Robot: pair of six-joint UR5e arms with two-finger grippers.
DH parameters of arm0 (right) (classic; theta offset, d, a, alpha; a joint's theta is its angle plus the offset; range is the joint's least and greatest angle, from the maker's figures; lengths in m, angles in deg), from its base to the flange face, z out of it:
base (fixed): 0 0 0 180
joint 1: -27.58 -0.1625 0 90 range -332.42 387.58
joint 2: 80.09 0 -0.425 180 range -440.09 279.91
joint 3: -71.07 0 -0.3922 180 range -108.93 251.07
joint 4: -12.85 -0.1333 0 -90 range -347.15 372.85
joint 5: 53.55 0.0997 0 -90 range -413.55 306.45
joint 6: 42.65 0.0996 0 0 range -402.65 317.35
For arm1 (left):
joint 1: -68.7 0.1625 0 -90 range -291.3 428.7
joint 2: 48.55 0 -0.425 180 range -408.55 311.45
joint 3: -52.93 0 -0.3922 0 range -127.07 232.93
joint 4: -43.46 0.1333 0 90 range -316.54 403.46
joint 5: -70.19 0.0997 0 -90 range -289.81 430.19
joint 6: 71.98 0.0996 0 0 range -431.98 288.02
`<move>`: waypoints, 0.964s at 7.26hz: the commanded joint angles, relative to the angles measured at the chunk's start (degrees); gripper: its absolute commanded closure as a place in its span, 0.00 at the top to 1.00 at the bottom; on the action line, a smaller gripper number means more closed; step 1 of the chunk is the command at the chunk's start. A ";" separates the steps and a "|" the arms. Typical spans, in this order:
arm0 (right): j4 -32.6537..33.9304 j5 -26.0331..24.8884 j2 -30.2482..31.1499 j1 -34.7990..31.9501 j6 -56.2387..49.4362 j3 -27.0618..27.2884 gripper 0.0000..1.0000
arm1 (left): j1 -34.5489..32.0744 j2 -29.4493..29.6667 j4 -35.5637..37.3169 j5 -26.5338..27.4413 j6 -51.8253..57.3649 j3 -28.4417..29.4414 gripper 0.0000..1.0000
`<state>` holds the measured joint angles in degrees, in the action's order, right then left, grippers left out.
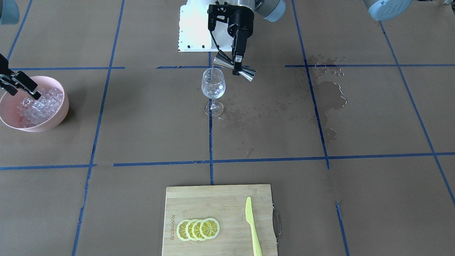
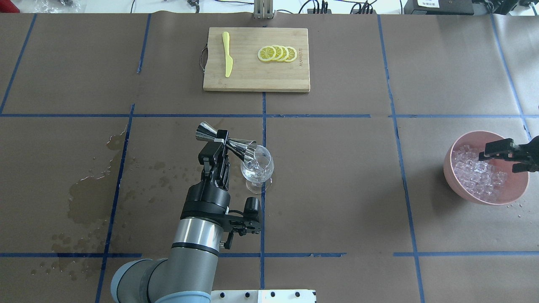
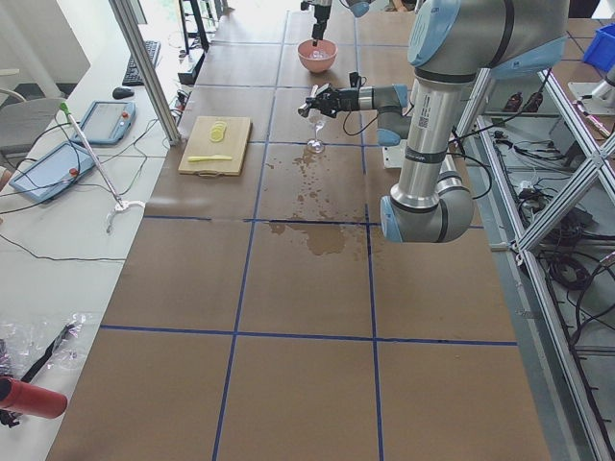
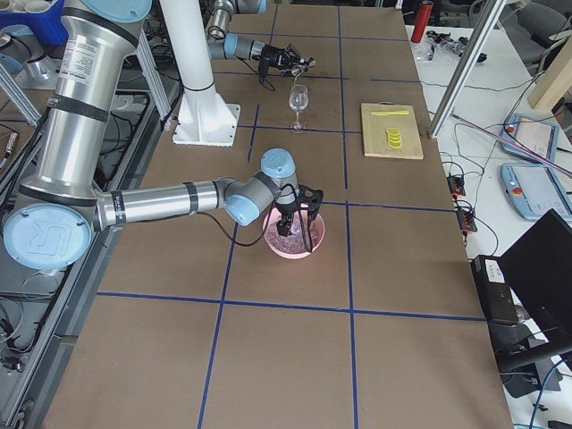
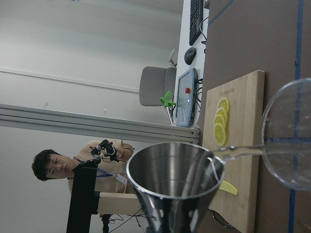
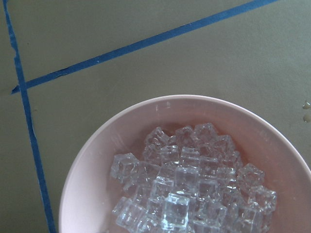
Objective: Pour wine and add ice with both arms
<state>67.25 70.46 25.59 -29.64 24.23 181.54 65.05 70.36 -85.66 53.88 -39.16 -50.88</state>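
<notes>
Holding the jigger (image 2: 206, 132) at its waist with my left gripper (image 2: 220, 142), fingers clamped on it. It is tipped nearly flat, low mouth at the rim of the wine glass (image 2: 257, 166), which stands upright just right of and below my fingertips. A thin clear stream (image 5: 238, 151) runs from the jigger lip into the glass. There is something clear in the bottom of the bowl of the glass; can't tell liquid from ice. My right gripper (image 2: 499, 162) is far off to the right, fingers spread with nothing between them, hanging over the pink bowl (image 2: 452, 168). The ice (image 6: 184, 194) is heaped in that bowl directly under the fingertips; contact with the cubes can't be judged. Left of my left gripper the brown table cover (image 2: 337, 189) has wet patches (image 2: 88, 198) and scattered drops. Beyond the glass, well ahead of both grippers, a wooden cutting board (image 2: 252, 75) carries overlapping lemon slices (image 2: 278, 53) and a yellow-green knife (image 2: 227, 59), apart from each other.
</notes>
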 commanded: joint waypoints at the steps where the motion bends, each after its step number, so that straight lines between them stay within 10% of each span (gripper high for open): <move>1: 0.00 0.00 0.05 0.00 0.00 -0.26 1.00 | 0.22 0.27 0.01 0.14 3.38 0.01 0.00; 7: 0.00 0.00 -0.04 0.00 0.00 -0.35 1.00 | 0.39 0.45 -6.64 1.19 3.67 0.01 0.00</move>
<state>67.25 70.46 25.56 -29.64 24.23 181.19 65.41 70.79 -88.87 55.09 -34.08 -51.15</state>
